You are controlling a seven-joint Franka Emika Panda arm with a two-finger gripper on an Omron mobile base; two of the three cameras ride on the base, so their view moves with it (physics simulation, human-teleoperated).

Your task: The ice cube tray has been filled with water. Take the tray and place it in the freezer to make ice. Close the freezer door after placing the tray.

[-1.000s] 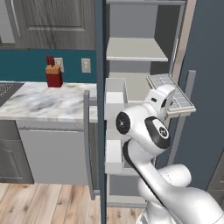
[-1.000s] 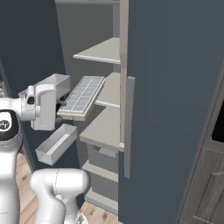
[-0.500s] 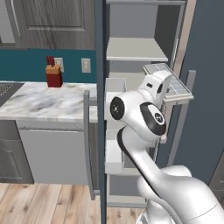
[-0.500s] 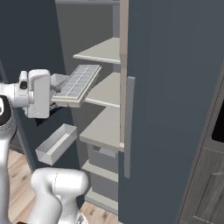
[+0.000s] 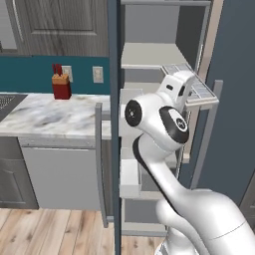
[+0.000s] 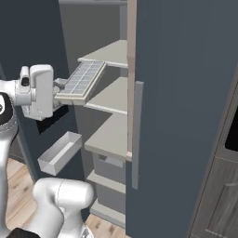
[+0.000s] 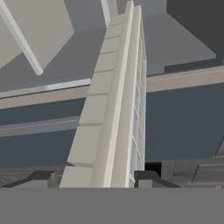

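- Inside the freezer (image 6: 109, 100), white shelves are seen stacked one above another, and its open front is turned toward the arm.
- Beside the freezer, on its right in the right base view, a slate-blue door (image 6: 186, 116) is seen with its broad front face showing, and a long vertical silver handle (image 6: 136, 135) is carried near its edge.
- To the left of the freezer in the left base view, another slate-blue door is shown edge-on, and a second long silver handle (image 5: 101, 164) is fixed to it.
- Further left of the freezer, a marbled counter (image 5: 45, 117) is seen, with grey wood cabinets above it and below it.
- On the inner side of the open freezer door, a white bin (image 6: 59, 152) is seen fixed in place.
- At the freezer's opening, the ice cube tray (image 6: 82, 81) is held roughly level at the height of the upper shelves; its far end is reached in over the edge of a shelf, and whether it is touching that shelf cannot be told.
- At the tray's near end, outside the freezer, the gripper (image 7: 98, 177) is clamped on the tray, with one dark finger (image 7: 148, 178) pressed to each side of the tray's edge in the hand view.
- Well left of the freezer, on the counter against the teal wall, a small red block (image 5: 61, 88) is stood upright.
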